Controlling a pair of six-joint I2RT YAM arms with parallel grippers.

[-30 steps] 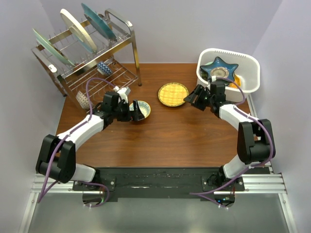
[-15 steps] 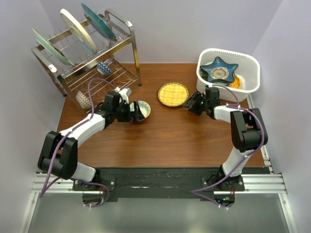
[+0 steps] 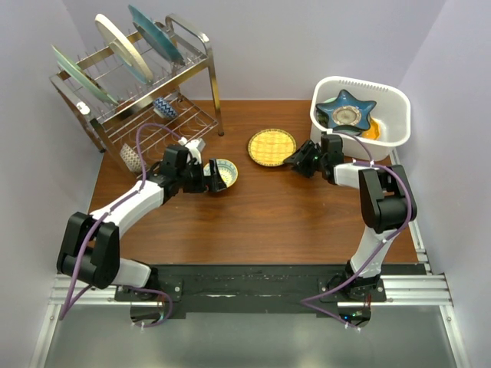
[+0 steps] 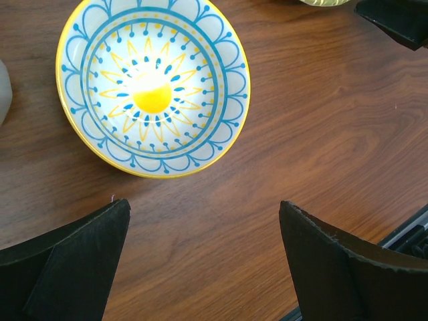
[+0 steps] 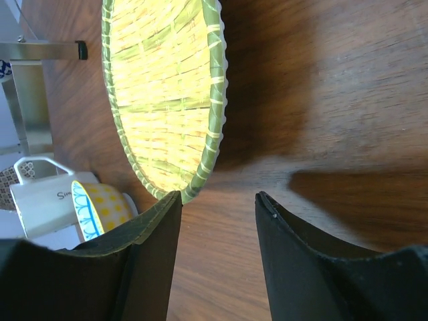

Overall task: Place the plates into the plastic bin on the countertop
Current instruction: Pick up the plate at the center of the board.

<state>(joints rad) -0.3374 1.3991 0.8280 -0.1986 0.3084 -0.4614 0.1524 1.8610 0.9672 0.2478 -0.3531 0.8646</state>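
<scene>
A small white bowl (image 3: 223, 173) with a yellow centre sits upright near a metal wire dish rack (image 3: 184, 121).

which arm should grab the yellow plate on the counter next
Right. The right gripper sits at the rim of the yellow plate, jaws open, with the plastic bin close by. The left gripper hovers at the small bowl.

A yellow-brown patterned plate (image 3: 271, 146) lies flat on the wood-grain table (image 3: 261, 222), a small white bowl (image 3: 223, 172) near its left. A wire dish rack (image 3: 184, 119) stands at the far-left corner, a white plastic bin (image 3: 399, 123) far right.
</scene>
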